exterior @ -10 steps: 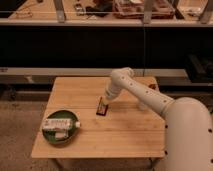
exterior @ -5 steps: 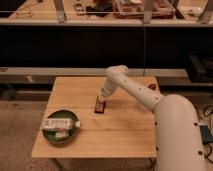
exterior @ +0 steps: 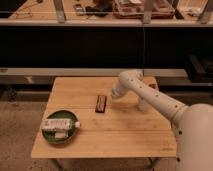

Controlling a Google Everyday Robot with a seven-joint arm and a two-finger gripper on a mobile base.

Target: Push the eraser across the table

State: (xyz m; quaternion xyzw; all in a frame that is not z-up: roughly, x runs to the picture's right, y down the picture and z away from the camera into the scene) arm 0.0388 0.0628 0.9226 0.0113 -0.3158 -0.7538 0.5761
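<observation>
The dark flat rectangular eraser with an orange-red face (exterior: 101, 103) lies mid-way on the pale bamboo-plank table (exterior: 125, 135). The white arm's gripper (exterior: 113, 95) hovers just right of it, clenched on nothing.

no text, brand, number or sign is legible. the eraser (exterior: 101, 103) on the table (exterior: 125, 135) carries an orange-red label face, print unreadable. the packet (exterior: 60, 124) shows no readable marking. the gripper (exterior: 113, 95), closed, sits just right of the eraser and bears no marking.
</observation>
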